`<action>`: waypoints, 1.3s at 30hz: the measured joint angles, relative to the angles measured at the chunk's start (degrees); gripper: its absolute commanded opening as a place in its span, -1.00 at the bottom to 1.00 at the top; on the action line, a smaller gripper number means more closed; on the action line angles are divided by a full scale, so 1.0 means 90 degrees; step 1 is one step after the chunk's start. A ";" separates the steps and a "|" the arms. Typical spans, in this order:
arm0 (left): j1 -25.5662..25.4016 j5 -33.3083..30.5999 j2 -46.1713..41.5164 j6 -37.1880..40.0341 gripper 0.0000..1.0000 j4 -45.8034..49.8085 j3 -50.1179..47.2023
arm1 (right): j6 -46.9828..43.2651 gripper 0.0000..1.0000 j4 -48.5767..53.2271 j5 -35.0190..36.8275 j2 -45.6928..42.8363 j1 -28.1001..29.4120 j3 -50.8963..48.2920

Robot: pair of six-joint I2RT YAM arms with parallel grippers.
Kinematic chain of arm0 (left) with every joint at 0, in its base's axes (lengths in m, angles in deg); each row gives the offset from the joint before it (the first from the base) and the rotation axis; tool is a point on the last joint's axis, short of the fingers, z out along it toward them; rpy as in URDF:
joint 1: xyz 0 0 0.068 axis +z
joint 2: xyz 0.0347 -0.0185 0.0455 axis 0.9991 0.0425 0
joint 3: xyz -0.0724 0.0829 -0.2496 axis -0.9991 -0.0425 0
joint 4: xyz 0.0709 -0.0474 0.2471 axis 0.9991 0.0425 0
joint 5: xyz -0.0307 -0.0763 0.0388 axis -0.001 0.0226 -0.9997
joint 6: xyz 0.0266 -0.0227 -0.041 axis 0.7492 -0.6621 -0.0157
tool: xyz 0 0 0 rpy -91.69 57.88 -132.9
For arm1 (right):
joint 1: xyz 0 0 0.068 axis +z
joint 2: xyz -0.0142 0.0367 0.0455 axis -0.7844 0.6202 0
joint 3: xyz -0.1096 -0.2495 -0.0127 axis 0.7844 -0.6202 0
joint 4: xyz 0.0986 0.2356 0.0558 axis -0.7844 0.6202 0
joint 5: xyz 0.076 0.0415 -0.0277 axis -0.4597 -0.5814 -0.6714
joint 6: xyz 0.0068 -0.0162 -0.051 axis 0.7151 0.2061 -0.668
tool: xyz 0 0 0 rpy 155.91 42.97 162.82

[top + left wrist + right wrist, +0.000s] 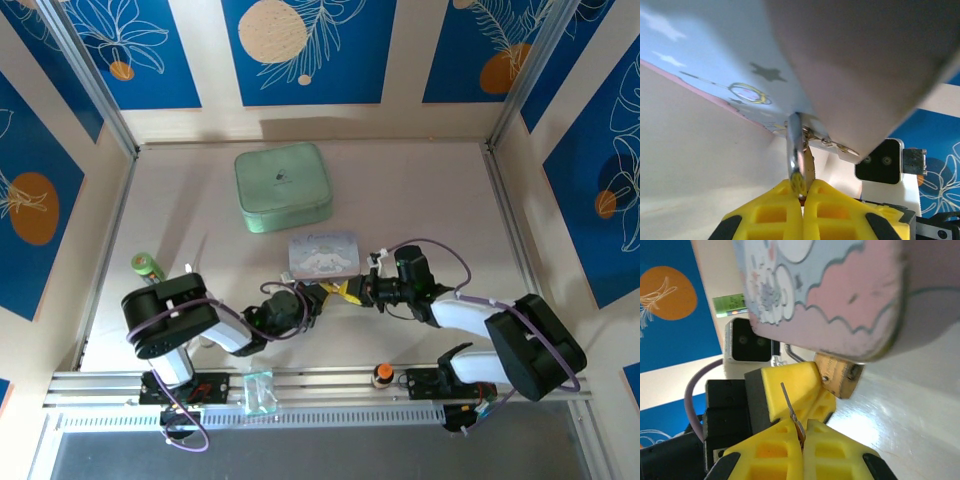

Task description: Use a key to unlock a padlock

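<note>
Padlock [840,376], brass-bodied, silver-shackled, clamped in left gripper [801,187] beside pastel cartoon box [830,300]; thin silvery key [789,406] pinched in right gripper [802,432], to be lined up squarely before insertion.

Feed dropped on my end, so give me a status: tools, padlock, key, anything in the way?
Left tool shut on padlock. Right tool shut on key, key not yet in the lock. Pastel box crowding close beside the padlock.

Brass-gold padlock [840,376], silvery key [790,407], yellow fingers [771,452]
</note>
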 measured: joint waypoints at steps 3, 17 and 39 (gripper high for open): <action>0.0041 0.0107 0.0000 0.0146 -1.00 0.0005 -0.0017 | -0.0350 -1.00 0.0627 0.0046 -0.0121 0.0005 0.0202; 0.0141 0.0386 -0.0352 0.0942 0.02 0.0998 -0.0199 | -0.0578 -1.00 0.1117 0.0304 0.0294 -0.0024 0.0141; -0.0364 -0.0838 -0.0199 0.2669 0.23 0.3347 0.1355 | -0.0590 -1.00 0.1637 0.1103 -0.0680 -0.0027 -0.0294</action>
